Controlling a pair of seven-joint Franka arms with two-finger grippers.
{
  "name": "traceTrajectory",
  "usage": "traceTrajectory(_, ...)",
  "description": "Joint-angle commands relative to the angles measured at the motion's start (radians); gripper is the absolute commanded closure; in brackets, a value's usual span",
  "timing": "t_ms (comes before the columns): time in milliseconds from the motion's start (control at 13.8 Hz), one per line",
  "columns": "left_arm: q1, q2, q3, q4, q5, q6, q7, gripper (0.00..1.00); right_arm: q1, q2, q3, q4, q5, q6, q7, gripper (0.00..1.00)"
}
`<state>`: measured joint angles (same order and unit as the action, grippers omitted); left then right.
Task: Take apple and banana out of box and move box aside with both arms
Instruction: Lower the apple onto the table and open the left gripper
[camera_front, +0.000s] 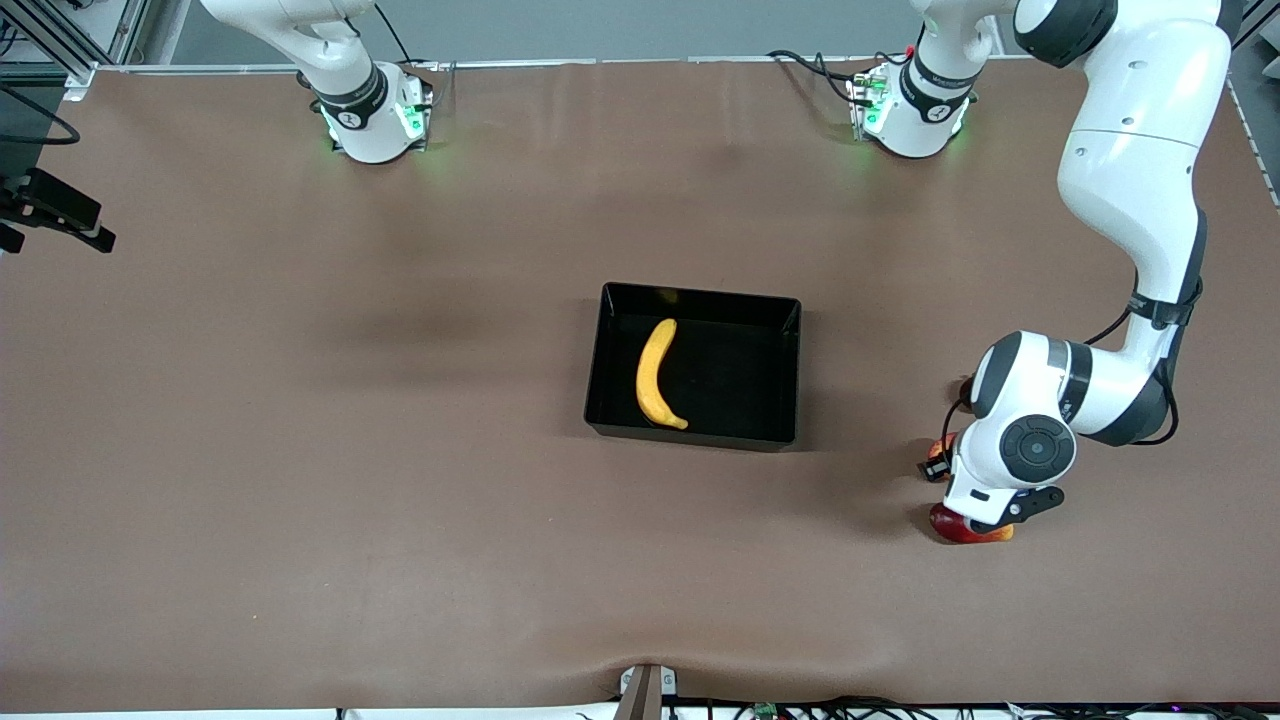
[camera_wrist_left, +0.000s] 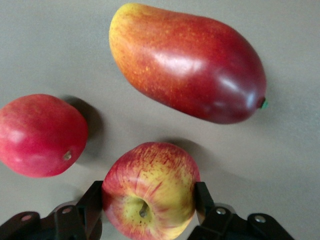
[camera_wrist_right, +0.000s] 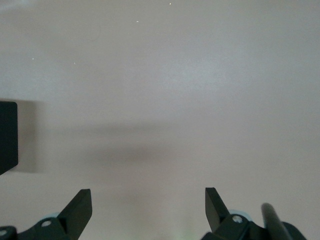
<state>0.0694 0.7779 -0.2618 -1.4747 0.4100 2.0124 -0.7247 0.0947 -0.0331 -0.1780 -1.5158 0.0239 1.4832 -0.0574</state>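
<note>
Apple (camera_wrist_left: 150, 190), small, round, red mottled with yellow, sits between the fingers of the left gripper (camera_wrist_left: 149, 200) — the pads touch both its sides, so the claw is clamped on it. It is out of the shallow glossy black plastic box (camera_front: 790, 372), down toward the left arm's end of the brown table (camera_front: 300, 450), just beside an oblong red-and-yellow mango (camera_wrist_left: 190, 62) and a plain red round fruit (camera_wrist_left: 40, 135). Whether it rests on the table I cannot tell. Long curved yellow banana (camera_front: 657, 375) lies in the box at mid-table. Right gripper (camera_wrist_right: 149, 205) hangs over bare table with its jaws wide apart; that arm waits.

Step in hand, as I judge it: setting the apple down. Next — release, lift clear of the neighbouring fruit, then fetch the banana.
</note>
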Motion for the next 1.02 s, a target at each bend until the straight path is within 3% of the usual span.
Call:
traceTrajectory(0, 0.006, 0.006, 0.001, -0.013, 0.026, 0.017, -0.01, 1.0, -0.021, 0.007, 0.015, 0.014, -0.013, -0.006, -0.002, 0.0)
traceTrajectory(945, 0.004, -0.011, 0.001, -0.047, 0.026, -0.069, -0.001, 1.0, -0.021, 0.007, 0.015, 0.014, -0.013, -0.006, -0.004, 0.0)
